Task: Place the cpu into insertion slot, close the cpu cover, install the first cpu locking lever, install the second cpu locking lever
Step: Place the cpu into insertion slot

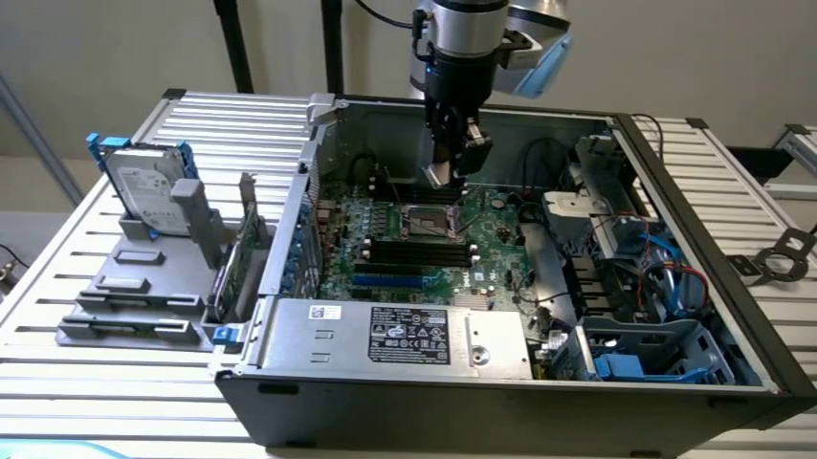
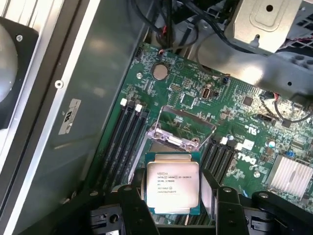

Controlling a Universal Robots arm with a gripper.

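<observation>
My gripper (image 1: 450,163) hangs inside the open computer case, just above the green motherboard (image 1: 492,244). It is shut on the cpu (image 2: 172,183), a pale silvery square chip with printed text, held flat between the two black fingers (image 2: 133,208). In the exterior view the cpu (image 1: 438,175) hovers a little above the insertion slot (image 1: 430,223), a black square socket with a metal rim. In the wrist view the cpu cover (image 2: 182,128), a thin silvery frame, stands swung open just beyond the chip. The socket itself lies mostly hidden under the chip there.
Long black memory slots (image 1: 415,253) flank the socket. A silver power supply (image 1: 396,335) sits at the case's near side, cables and blue drive bays (image 1: 638,344) at the exterior view's right. A hard drive (image 1: 143,186) stands in a grey rack outside the case.
</observation>
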